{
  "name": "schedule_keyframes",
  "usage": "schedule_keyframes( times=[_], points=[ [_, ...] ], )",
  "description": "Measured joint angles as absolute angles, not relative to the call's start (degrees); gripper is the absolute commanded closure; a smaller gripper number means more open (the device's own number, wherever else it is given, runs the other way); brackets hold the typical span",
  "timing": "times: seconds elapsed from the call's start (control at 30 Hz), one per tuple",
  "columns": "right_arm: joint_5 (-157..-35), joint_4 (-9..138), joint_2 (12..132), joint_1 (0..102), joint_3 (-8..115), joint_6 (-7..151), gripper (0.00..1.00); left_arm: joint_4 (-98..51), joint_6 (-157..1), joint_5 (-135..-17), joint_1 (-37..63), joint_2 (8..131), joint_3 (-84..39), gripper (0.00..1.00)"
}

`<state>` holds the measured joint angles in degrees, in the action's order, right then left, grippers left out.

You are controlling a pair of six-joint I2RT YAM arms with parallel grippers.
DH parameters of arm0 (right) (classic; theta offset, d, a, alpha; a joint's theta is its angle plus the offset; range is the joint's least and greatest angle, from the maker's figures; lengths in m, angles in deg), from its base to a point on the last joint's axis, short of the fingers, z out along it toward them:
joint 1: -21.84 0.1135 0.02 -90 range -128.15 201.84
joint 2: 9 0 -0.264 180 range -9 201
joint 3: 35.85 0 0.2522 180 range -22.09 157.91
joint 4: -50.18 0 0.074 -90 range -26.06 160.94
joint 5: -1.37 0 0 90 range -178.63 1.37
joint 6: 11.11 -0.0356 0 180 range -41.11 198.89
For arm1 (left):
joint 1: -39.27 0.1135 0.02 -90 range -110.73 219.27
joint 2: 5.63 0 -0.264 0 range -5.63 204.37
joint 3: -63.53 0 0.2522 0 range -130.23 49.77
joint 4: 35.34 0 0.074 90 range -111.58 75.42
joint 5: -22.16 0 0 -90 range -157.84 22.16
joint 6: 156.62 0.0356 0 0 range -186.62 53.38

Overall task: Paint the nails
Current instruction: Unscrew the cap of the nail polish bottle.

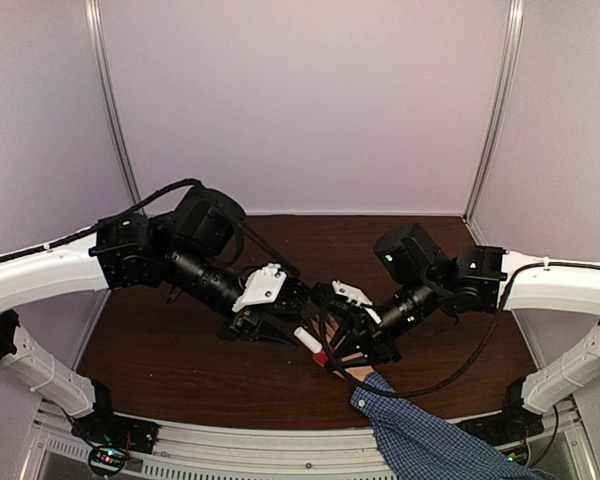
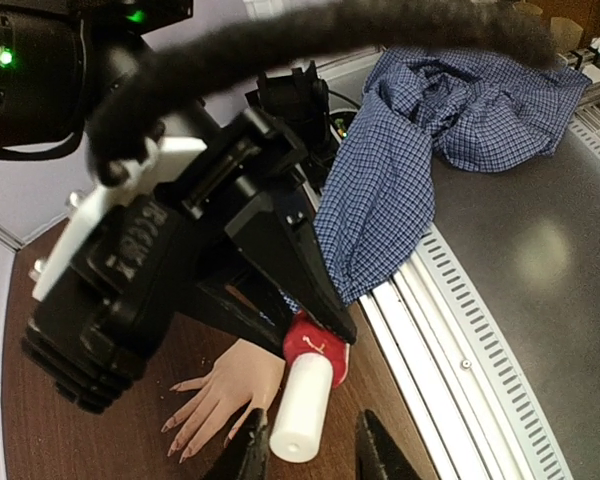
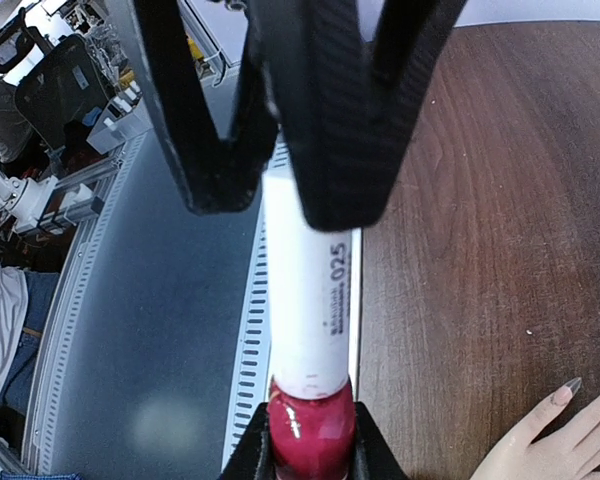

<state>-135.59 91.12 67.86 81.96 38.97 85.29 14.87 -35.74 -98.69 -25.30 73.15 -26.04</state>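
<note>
A light-skinned hand (image 2: 220,385) in a blue checked sleeve (image 1: 430,440) lies flat on the brown table by the near edge. The nails (image 2: 185,452) that show look bare and pinkish; one also shows in the right wrist view (image 3: 563,392). My right gripper (image 3: 310,452) is shut on the red body of a small polish bottle (image 3: 310,430), held in the air well above the hand. The bottle's white cap (image 2: 300,410) points toward my left gripper (image 2: 315,455), whose open fingers stand on either side of the cap. In the top view both grippers meet over the bottle (image 1: 315,348).
A slotted metal rail (image 2: 460,330) runs along the table's near edge. The dark wooden tabletop (image 1: 180,350) is enclosed by pale walls on three sides. The person's sleeve crosses the rail at the front right.
</note>
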Motion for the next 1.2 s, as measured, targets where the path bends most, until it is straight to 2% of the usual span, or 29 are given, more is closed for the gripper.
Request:
schedule_keyframes(
  times=[0.17,0.57,1.2],
  points=[
    [-136.4,91.6,68.1,82.0,39.8,86.0,1.0,16.2,-34.9,-98.1,-25.8,73.7,-26.1,0.73],
    [-135.6,92.5,68.4,82.3,39.9,87.1,1.0,17.8,-34.8,-95.8,-26.6,74.1,-26.6,1.0],
    [-116.1,96.5,62.4,82.6,39.9,91.5,1.0,13.4,-45.8,-88.7,-26.5,77.5,-28.7,1.0]
  ],
)
